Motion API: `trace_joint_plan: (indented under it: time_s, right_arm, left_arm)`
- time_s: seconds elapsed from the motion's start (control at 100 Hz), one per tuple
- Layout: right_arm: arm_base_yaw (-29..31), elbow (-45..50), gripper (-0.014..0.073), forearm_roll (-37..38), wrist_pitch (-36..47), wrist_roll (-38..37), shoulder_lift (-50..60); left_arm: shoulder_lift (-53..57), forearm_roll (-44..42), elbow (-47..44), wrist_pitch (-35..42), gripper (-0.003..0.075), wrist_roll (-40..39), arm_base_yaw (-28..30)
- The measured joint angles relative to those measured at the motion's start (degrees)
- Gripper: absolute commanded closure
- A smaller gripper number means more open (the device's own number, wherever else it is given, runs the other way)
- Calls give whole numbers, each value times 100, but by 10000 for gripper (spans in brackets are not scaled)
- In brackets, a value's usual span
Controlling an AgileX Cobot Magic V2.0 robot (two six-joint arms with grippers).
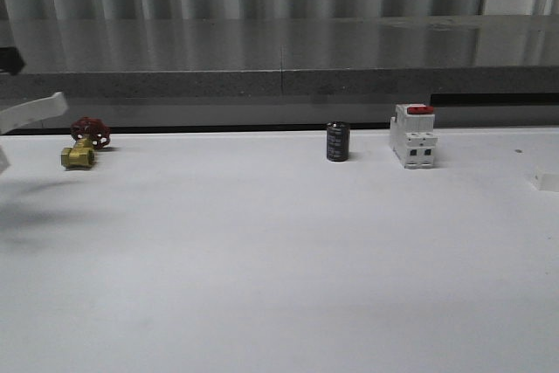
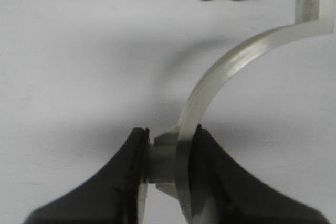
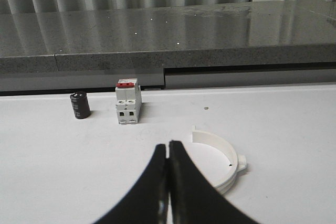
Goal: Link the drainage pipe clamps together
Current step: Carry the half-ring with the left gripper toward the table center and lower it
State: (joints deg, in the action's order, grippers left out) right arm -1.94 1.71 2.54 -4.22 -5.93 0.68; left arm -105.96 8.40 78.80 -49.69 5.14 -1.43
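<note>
One drainage pipe clamp, a white half-ring with a flat tab at its end, is held clear of the table. My left gripper is shut on its lower end. In the front view this clamp pokes in at the far left edge, above the table. The other clamp lies flat on the white table, just beyond and beside my right gripper. That gripper is shut with nothing in it and does not touch the clamp.
A brass valve with a red handwheel sits at the back left, close to the held clamp. A black cylinder and a white breaker with a red top stand at the back. A grey ledge runs behind the table.
</note>
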Motion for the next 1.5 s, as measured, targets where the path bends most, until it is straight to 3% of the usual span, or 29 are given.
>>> trace_joint_plan:
  time_s: [0.27,0.48,0.85,1.5]
  right_arm:
    - [0,0,661,0,0,0,0]
    - [0,0,661,0,0,0,0]
    - [0,0,661,0,0,0,0]
    - [0,0,661,0,0,0,0]
  left_arm:
    - [-198,40,0,333,741,-514,-1435]
    - [-605,50,0,694,741,-1013,-1959]
    - [-1042,40,0,1012,741,-1464,-2041]
    - [-1064,31,0,1117,738,-1520,-2041]
